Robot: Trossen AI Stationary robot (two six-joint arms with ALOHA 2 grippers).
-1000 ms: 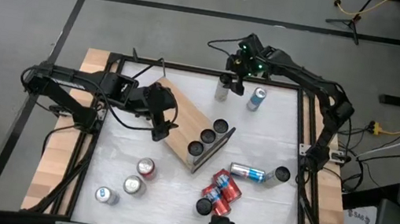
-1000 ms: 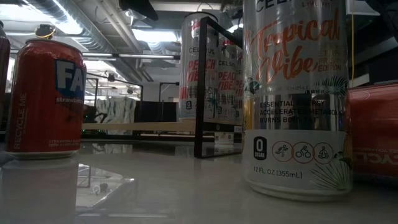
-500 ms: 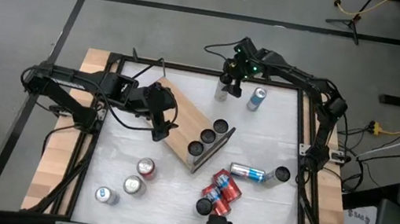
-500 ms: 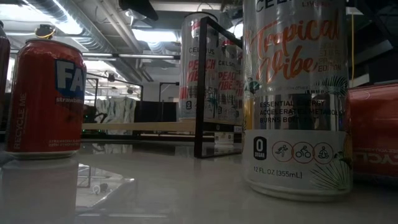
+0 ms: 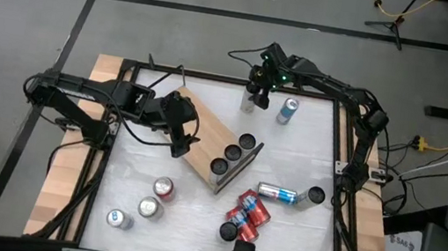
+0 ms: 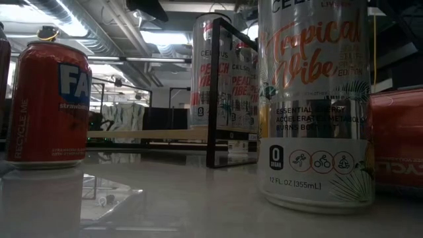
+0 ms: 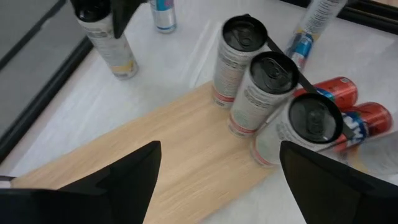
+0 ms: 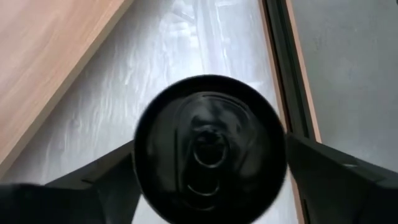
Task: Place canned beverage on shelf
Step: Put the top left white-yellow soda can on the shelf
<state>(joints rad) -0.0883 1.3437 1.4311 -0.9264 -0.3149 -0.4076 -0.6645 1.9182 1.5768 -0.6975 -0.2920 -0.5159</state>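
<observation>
High view: the shelf point(image 5: 208, 141), a light-wood board, lies at the table's point(image 5: 145, 238) centre, its long axis running diagonally from far left to near right. Three upright cans point(image 5: 233, 153) stand in a row at its near-right end. The left gripper point(image 5: 179, 139) hovers over the shelf's far-left end, fingers spread and empty. The right gripper point(image 5: 251, 94) is at the far edge, over an upright tall can point(image 5: 248, 102); a blue can point(image 5: 288, 110) stands just to its right.

Low view: a red can point(image 6: 48, 104) stands left, a silver can point(image 6: 315, 106) near right.

Left wrist view: board bare except for the three cans.

Right wrist view: the fingers point(image 8: 99, 186) flank the tall can's dark top on both sides; contact cannot be told.
</observation>
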